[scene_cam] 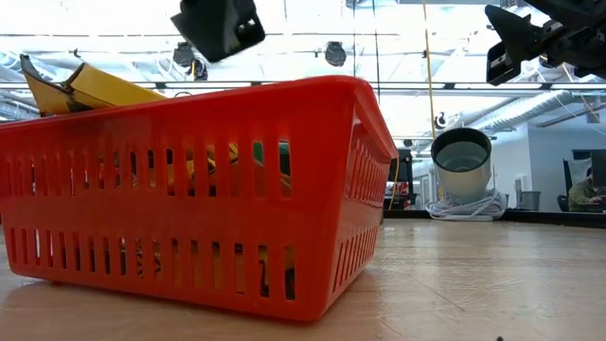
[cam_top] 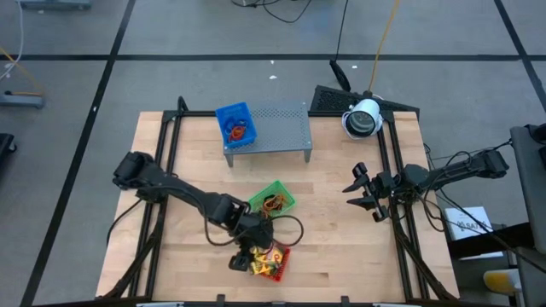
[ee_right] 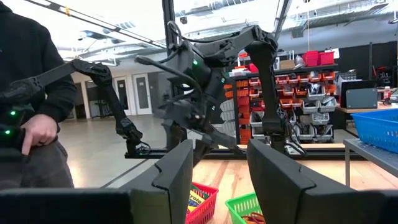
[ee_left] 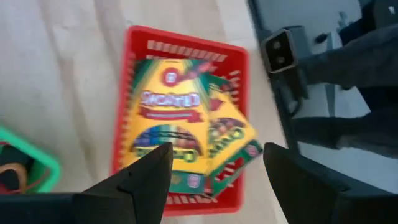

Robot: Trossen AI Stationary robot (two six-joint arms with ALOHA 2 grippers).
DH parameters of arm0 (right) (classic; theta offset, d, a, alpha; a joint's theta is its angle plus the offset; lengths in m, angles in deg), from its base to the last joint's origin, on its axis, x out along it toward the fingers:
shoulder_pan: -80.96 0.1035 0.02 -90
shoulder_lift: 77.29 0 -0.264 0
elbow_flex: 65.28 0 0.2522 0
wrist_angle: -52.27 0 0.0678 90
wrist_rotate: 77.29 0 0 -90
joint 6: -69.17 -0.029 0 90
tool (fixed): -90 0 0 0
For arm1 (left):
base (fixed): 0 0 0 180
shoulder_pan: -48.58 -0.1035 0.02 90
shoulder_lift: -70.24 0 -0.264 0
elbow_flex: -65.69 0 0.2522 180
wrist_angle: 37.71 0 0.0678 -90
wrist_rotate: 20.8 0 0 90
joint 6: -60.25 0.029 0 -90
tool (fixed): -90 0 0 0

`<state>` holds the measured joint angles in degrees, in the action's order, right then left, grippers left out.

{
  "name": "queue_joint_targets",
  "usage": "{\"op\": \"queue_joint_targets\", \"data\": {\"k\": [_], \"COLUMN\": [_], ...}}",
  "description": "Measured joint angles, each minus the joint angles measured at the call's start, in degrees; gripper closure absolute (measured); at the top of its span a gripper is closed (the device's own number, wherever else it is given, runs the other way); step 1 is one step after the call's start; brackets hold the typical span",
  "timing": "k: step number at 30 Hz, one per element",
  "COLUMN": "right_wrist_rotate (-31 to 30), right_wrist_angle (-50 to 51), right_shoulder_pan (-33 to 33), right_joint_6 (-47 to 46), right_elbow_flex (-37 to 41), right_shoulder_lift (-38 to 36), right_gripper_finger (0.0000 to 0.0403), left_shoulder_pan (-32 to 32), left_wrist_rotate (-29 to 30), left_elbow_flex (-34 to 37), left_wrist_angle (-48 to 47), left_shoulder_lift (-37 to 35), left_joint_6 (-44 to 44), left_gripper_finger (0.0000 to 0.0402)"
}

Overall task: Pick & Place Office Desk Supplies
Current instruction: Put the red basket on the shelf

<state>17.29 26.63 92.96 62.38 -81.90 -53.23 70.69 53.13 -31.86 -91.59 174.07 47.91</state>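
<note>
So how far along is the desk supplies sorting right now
Not done yet, by the look of it: yellow packets lie in the red tray, rubber bands in the green tray, and a few items in the blue tray on the grey rack. In hand: nothing; the left pincer hovers open above the red tray, and the right pincer waits open at the table's right side. No loose supplies show on the table.

Wooden table [cam_top: 341, 247]: red mesh tray [cam_top: 282, 263] near the front edge, green mesh tray [cam_top: 284, 194] just behind it. Grey perforated rack [cam_top: 281, 128] at the back carries a blue mesh tray [cam_top: 223, 115]; white camera [cam_top: 363, 119] at the rear right. A person in a dark sleeve [ee_right: 37, 56] stands beyond the table.
</note>
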Motion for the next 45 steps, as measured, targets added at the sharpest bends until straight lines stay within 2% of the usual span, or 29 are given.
{"op": "queue_joint_targets", "data": {"k": [12, 29, 37, 45], "right_wrist_rotate": [0.00, 0.00, 0.00, 0.00], "right_wrist_angle": [0.04, 1.53, 2.25, 2.32], "right_shoulder_pan": [-0.01, 0.01, 0.00, 0.01], "right_joint_6": [0.01, 0.00, 0.00, 0.00], "right_elbow_flex": [-0.01, -0.02, -0.01, 0.00], "right_shoulder_lift": [-0.01, 0.28, 0.47, 0.47], "right_gripper_finger": [0.0261, 0.0261, 0.0261, 0.0261], "left_shoulder_pan": [-4.18, -6.59, -6.67, -5.89], "left_wrist_rotate": [0.03, 1.35, 7.29, 6.99], "left_elbow_flex": [0.02, -0.11, -0.11, -0.11], "left_wrist_angle": [1.75, 7.59, 6.60, 7.31], "left_shoulder_lift": [3.44, 9.95, 11.89, 13.23], "left_joint_6": [0.03, 1.15, 4.32, 5.59], "left_gripper_finger": [0.0140, 0.0140, 0.0140, 0.0161]}}
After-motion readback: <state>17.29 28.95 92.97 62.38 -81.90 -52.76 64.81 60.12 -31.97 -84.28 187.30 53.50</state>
